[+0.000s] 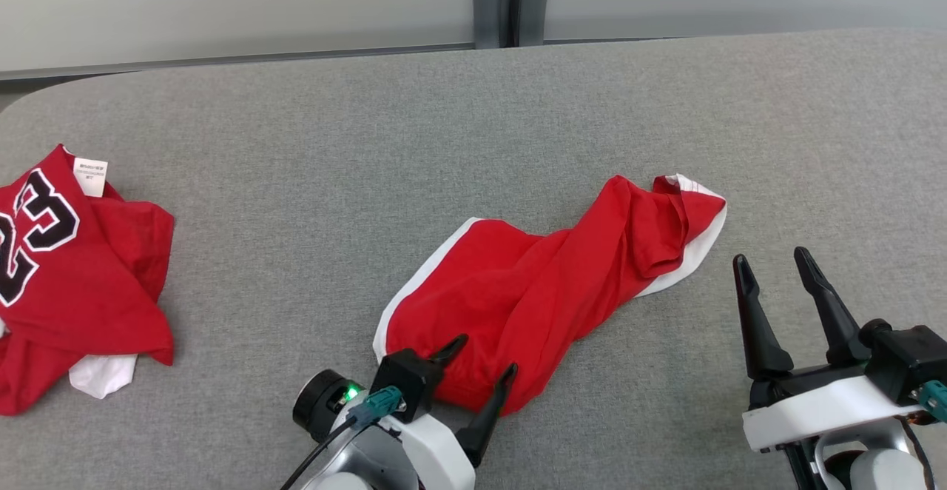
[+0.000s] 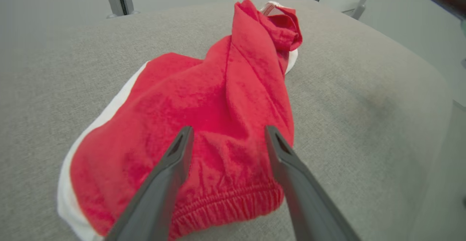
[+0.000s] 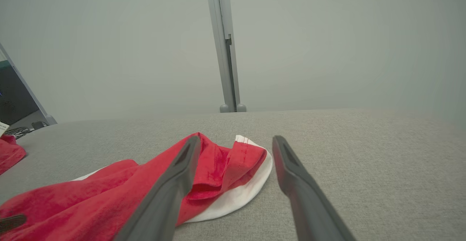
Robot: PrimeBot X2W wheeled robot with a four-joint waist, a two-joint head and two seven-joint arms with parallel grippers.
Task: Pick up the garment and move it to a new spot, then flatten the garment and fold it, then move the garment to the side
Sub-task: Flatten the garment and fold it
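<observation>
Numbered jersey [image 1: 74, 275]: lies crumpled at the far left of the grey worktop [image 1: 296, 127], well apart from the work. It is best left alone.
Left claw [image 1: 487, 354]: jaws spread wide and holding nothing. They are poised over the near end of the cloth, straddling the elastic waistband [image 2: 225, 201].
Left grip: probably best to sink until both fingers bracket the gathered waistband. Close on that thick ridge, not on a single loose layer.
Garment [image 1: 547, 275]: red with white trim, apparently shorts. It lies rumpled mid-worktop, running from near left to far right, and has not been lifted.
Right claw [image 1: 771, 257]: jaws wide and empty, near the garment's far end but clear of it.
Right grip: it likely needs to shift left onto the white-trimmed fold. Then both ends would rise together without dragging.
</observation>
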